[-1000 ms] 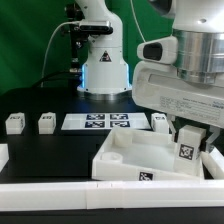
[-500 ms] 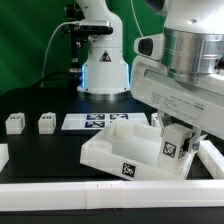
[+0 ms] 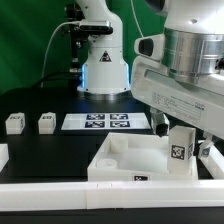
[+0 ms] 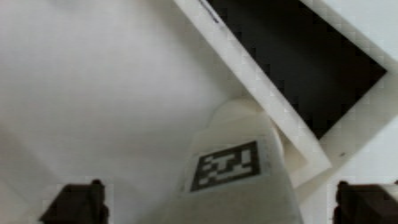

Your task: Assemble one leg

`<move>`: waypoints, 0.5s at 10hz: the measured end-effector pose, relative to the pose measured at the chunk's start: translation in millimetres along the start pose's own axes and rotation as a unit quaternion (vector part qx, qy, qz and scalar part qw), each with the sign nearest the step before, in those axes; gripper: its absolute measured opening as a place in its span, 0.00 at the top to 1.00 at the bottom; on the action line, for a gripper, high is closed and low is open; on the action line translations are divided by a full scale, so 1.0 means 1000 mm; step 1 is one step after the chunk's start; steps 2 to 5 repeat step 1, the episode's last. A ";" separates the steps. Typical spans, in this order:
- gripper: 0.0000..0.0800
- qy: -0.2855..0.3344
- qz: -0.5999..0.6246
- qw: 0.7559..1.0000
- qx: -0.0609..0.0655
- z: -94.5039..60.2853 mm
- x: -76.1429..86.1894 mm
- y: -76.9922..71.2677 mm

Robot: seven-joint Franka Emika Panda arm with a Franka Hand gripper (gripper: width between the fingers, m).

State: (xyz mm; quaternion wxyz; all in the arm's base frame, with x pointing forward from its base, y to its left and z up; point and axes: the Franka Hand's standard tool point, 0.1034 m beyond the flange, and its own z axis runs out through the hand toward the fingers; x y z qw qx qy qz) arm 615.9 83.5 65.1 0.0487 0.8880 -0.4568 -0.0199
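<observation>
The leg (image 3: 181,150), a small white block with a black-and-white tag, stands upright in the near corner of the big white square top (image 3: 118,165) on the exterior view's right. My gripper (image 3: 187,134) hangs directly over it. In the wrist view the leg (image 4: 240,165) rises between the two dark fingertips (image 4: 75,203), with a gap on each side, so the gripper (image 4: 222,205) is open and not gripping. The top (image 4: 89,100) fills most of that view, and its edge runs against the black table.
Two more leg blocks (image 3: 14,124) (image 3: 46,122) stand on the exterior view's left, and a third (image 3: 160,121) stands behind the top. The marker board (image 3: 97,122) lies between them. A white rail (image 3: 50,196) runs along the front edge.
Half a second ago the top was tilted and shifted toward the exterior view's left; now it lies flat again. The leg stands upright in its corner and the arm has barely moved.
</observation>
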 end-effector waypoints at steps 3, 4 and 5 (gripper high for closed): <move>0.19 0.000 0.000 1.000 0.000 0.000 0.000 0.000; 0.19 0.000 0.000 1.000 0.000 0.000 0.000 0.000; 0.19 0.000 0.000 1.000 0.000 0.000 0.000 0.000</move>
